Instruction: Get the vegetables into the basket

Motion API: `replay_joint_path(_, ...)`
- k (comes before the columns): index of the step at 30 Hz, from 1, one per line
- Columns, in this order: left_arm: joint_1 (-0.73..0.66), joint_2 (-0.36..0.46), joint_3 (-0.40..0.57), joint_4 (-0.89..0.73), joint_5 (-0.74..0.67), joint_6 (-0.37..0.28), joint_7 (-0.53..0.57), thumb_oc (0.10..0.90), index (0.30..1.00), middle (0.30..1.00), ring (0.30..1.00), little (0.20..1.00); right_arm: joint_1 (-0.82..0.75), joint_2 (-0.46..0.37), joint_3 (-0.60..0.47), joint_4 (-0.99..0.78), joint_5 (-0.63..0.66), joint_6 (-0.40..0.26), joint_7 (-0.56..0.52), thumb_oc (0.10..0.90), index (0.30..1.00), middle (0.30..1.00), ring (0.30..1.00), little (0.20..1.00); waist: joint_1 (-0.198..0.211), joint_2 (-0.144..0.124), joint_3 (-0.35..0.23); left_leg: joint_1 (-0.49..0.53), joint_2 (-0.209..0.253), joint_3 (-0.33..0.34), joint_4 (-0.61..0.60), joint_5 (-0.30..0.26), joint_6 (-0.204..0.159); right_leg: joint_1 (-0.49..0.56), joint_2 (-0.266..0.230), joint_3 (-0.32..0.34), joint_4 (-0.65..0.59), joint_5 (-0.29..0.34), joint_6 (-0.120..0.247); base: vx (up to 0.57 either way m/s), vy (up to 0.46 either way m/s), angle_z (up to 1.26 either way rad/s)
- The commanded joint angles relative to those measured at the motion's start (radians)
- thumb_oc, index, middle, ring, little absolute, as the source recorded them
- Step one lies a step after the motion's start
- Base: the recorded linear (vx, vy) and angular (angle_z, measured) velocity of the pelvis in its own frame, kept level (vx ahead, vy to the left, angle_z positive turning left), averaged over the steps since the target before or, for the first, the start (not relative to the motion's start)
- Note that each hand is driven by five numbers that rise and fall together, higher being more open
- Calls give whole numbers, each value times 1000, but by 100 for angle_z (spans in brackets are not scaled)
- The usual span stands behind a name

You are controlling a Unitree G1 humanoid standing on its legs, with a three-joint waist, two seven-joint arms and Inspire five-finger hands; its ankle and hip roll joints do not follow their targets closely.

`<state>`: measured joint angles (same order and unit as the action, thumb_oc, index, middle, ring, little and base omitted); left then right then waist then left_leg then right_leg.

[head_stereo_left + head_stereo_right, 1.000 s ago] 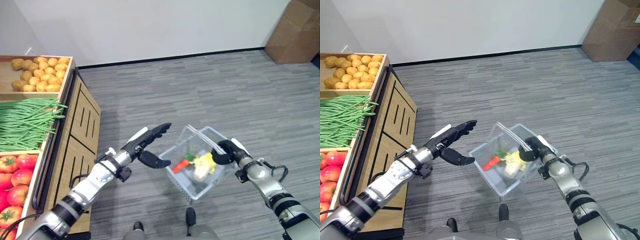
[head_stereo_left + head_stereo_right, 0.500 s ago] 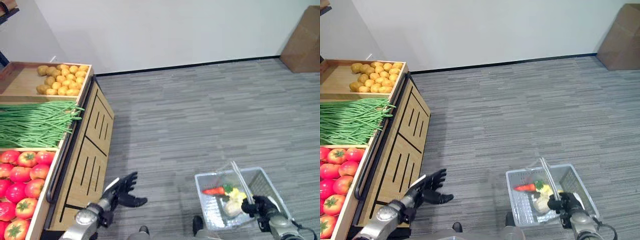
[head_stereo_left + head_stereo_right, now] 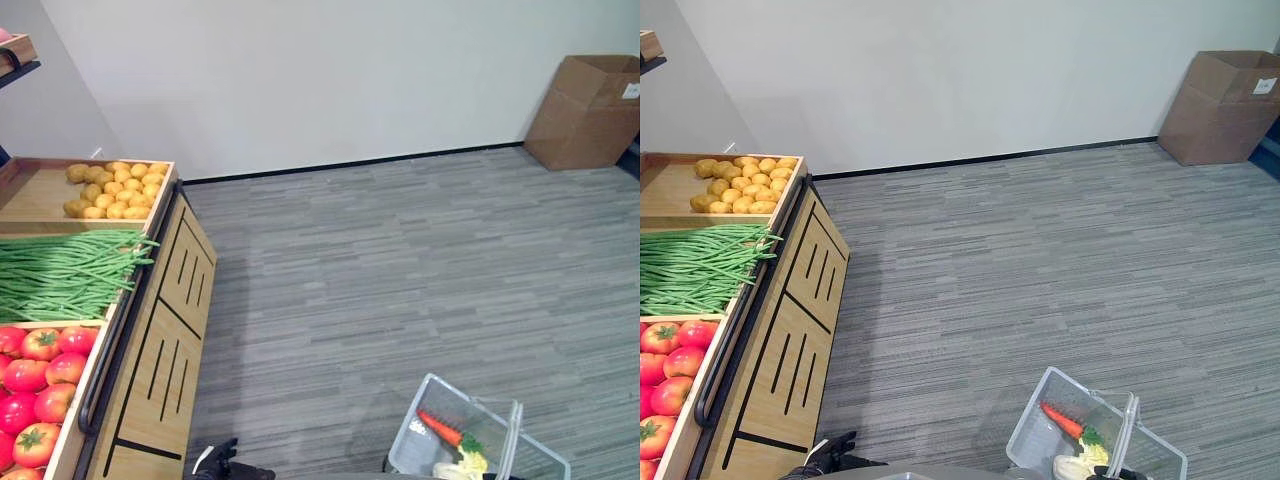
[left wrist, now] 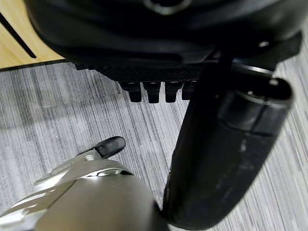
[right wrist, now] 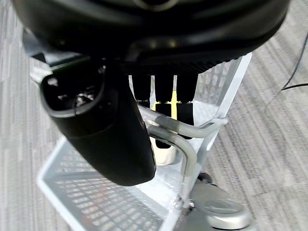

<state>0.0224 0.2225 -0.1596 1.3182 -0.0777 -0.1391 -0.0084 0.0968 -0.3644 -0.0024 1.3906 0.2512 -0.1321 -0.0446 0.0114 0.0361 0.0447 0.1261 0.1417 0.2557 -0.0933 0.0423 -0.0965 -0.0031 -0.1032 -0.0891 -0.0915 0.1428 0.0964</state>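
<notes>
One right hand (image 5: pixel 106 125) grips the basket (image 3: pixel 420 440) handles (image 5: pixel 183 139).

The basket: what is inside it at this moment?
Inside the clear plastic basket lies a carrot with green leaves, beside a pale yellowish vegetable at the picture's lower edge, partly cut off. The right hand curls round the basket's handles. Anything beneath the vegetables is hidden.

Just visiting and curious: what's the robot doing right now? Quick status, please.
Right hand curled round the basket handle. Left hand open, holding nothing. Carrot already in basket. Nothing in the way.
</notes>
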Motion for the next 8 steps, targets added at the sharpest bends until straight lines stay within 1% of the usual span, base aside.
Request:
replay_joint_path(1,-15,28,5,37,57,5,21,900,1000,1000,1000,1000,-69,13,41,26,-29,-23,15,400,300,300,300,300,6,-51,43,2,6,-18,6,5,-35,80,-31,-27,8,-74,44,0,0,0)
replay_joint_path(3,-10,15,17,45,43,6,30,900,1000,1000,1000,1000,-55,38,42,32,-22,-21,16,400,300,300,300,300,5,-51,46,2,7,-18,6,5,-35,80,-29,-26,8,-75,42,0,0,0)
replay_joint_path(7,-9,1,18,53,33,11,36,900,1000,1000,1000,1000,-50,59,57,25,-14,-22,20,400,300,300,300,300,5,-52,47,2,7,-17,6,6,-36,79,-28,-26,8,-77,41,0,0,0)
replay_joint_path(8,-8,-5,20,43,11,12,35,900,1000,1000,1000,1000,-46,68,66,23,-12,-22,22,400,300,300,300,300,5,-51,48,3,9,-17,6,6,-36,80,-28,-26,9,-76,41,0,0,0)
